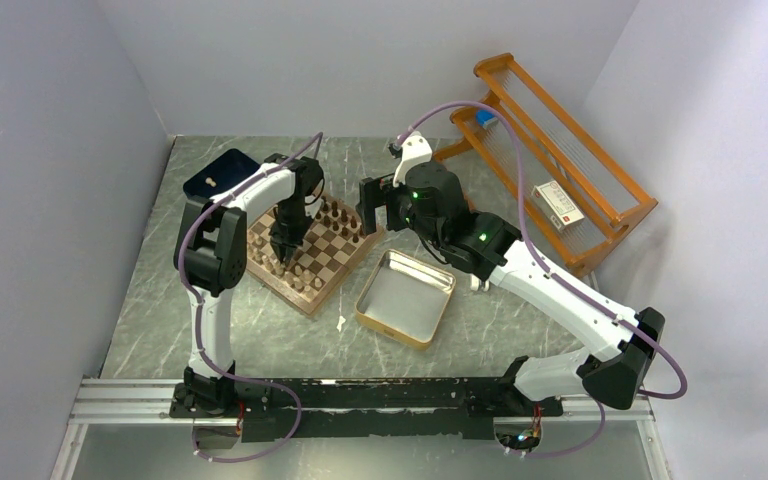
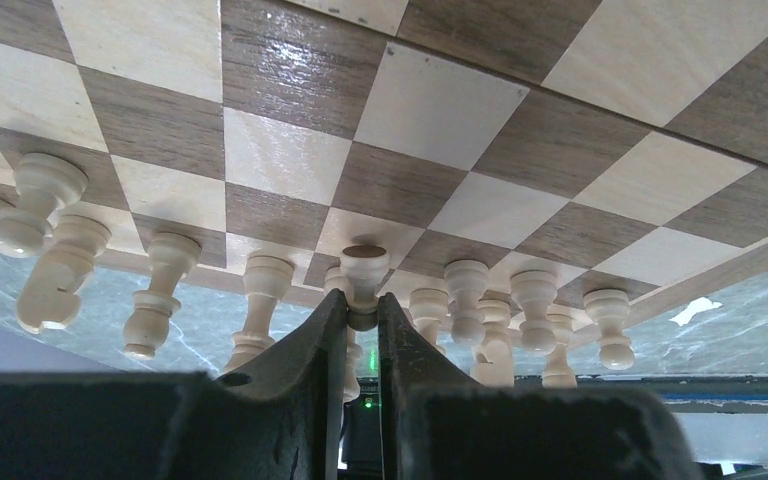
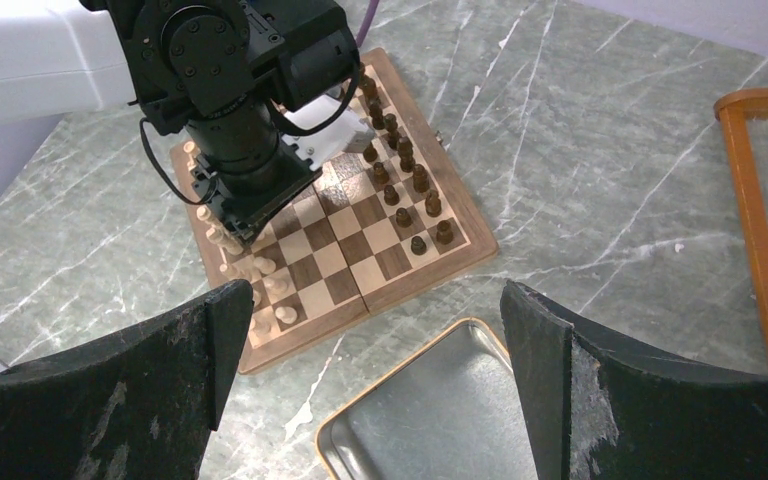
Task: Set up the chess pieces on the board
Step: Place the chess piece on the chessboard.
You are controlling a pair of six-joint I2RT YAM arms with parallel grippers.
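The board [image 1: 305, 303] lies left of centre on the table. Dark chess pieces [image 3: 400, 170] stand in two rows along its far side, and pale chess pieces [image 3: 250, 270] crowd its near-left side. My left gripper [image 1: 285, 250] points down over the pale side. In the left wrist view, the left gripper [image 2: 363, 312] is shut on one pale piece [image 2: 365, 270] by its upper part. The felt base of this piece shows, just off the squares beside the pale row [image 2: 470, 290]. My right gripper [image 3: 378, 310] hangs open and empty above the board's right edge, over the tin.
A silver gold-rimmed tin [image 1: 405, 297] lies right of the board. A navy tray [image 1: 222, 172] sits at the back left. An orange wooden rack [image 1: 550, 150] holding a small box stands at the back right. A pale speck [image 1: 341, 322] lies on the marble near the tin.
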